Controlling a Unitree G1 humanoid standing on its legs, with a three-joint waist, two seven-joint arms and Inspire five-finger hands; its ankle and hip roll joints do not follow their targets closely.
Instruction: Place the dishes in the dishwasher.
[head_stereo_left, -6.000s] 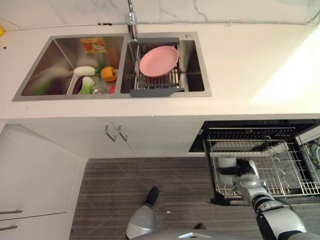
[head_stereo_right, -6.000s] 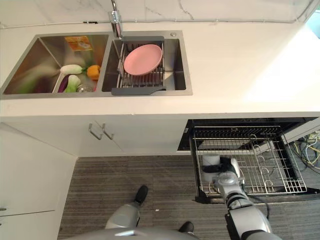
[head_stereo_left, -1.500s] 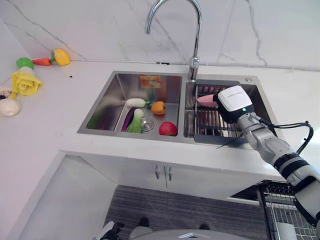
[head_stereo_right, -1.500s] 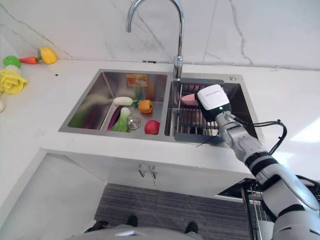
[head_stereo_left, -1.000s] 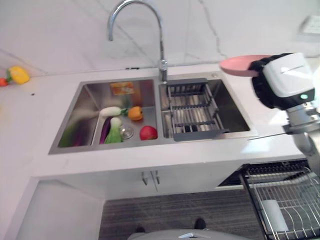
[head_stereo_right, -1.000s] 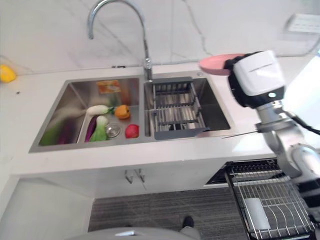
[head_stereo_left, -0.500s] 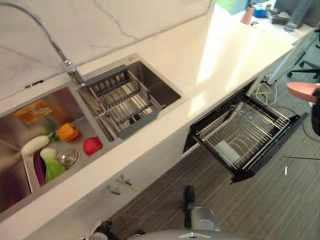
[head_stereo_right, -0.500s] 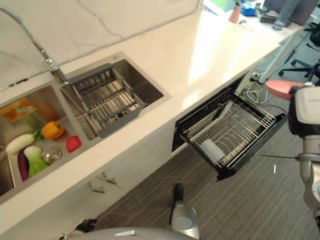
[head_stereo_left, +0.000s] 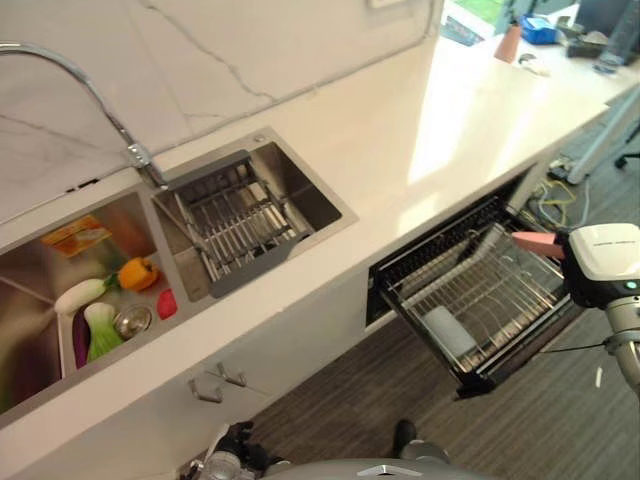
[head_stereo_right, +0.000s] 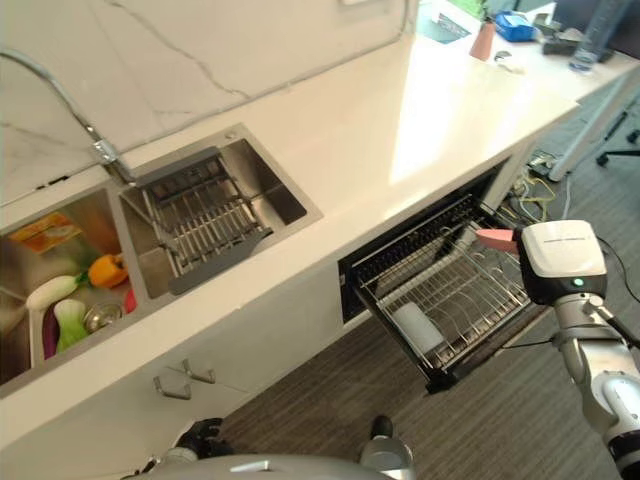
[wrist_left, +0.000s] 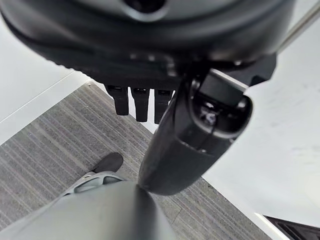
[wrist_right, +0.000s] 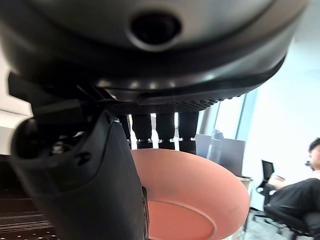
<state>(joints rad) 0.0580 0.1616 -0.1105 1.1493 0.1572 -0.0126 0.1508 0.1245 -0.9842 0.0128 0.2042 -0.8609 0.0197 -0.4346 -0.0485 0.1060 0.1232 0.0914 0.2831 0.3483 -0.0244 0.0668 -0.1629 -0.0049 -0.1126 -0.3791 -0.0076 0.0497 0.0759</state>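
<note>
Your right hand (wrist_right: 100, 165) grips the pink plate (wrist_right: 185, 195), thumb on one face and fingers (wrist_right: 165, 127) curled over the rim. From the head views the plate (head_stereo_right: 495, 238) is held roughly upright in the air above the far corner of the pulled-out dishwasher rack (head_stereo_right: 450, 290), not touching it. In the rack a white cup (head_stereo_right: 413, 326) lies on its side near the front edge, well apart from the plate; the wire tines between them are bare. The rack sticks out over the grey floor (head_stereo_right: 320, 400) from the open dishwasher under the worktop (head_stereo_right: 400, 120).

Along the worktop away from the rack you see the double sink (head_stereo_left: 300, 190). Its nearer basin holds a bare drying rack (head_stereo_left: 235, 225); the farther basin holds toy vegetables (head_stereo_left: 110, 300), with the tap (head_stereo_left: 100, 100) rising behind the divider. At the worktop's far end, beyond the dishwasher, small items stand, too small to make out.

Your left hand (wrist_left: 195, 145) hangs low over the floor beside a white cabinet front, fingers (wrist_left: 135, 102) relaxed and holding nothing. In the right wrist view a seated person (wrist_right: 295, 200) shows behind the plate.
</note>
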